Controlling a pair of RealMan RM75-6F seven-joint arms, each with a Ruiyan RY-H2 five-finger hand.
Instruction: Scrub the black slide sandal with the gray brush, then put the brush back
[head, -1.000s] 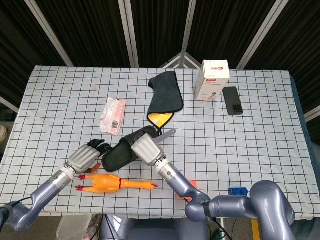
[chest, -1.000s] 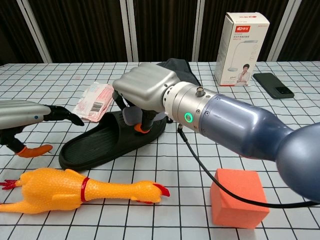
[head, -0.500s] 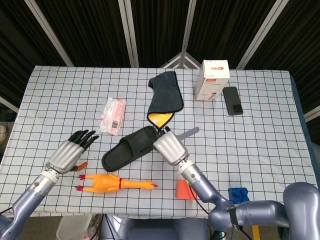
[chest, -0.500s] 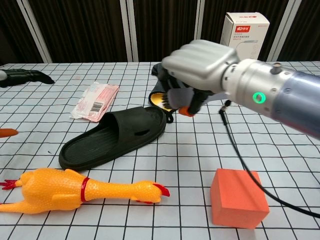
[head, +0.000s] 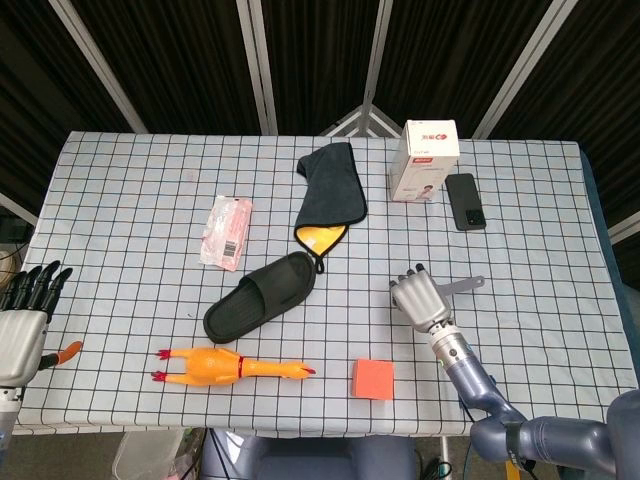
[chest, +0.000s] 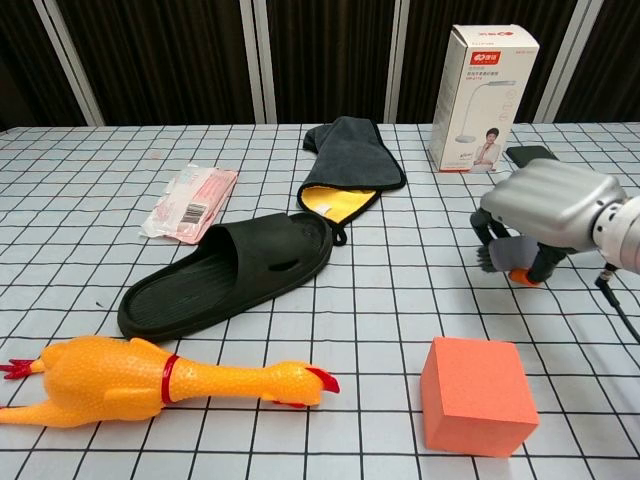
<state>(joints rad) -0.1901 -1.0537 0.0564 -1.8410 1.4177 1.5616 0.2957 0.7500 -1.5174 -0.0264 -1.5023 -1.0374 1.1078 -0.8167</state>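
Two hands show in the head view, and only your right hand (head: 420, 298) carries anything: it sits at the lower right of centre with its fingers curled round the gray brush (head: 462, 288), whose handle pokes out toward the right edge of the frame. In the chest view the same hand (chest: 545, 212) hangs at the far right, low over the checked table (chest: 400, 290), with the brush's bristle end tucked under the fingers and an orange tip showing below.

The black slide sandal (head: 262, 296) lies well apart from that hand, toward the centre-left of the head view, nothing touching it. Its long axis runs on a diagonal, heel end at lower left, toe end at upper right, close to the folded gray cloth (head: 331, 192).

Your left hand (head: 22, 320) is at the far left edge of the frame, fingers spread and holding nothing, over the table's left edge.

So the brush sits to the right of the sandal with bare table below it. Judging by this, the scrubbing looks finished and the put-back is the step in hand: you would lower the brush here, handle pointing right, then release.
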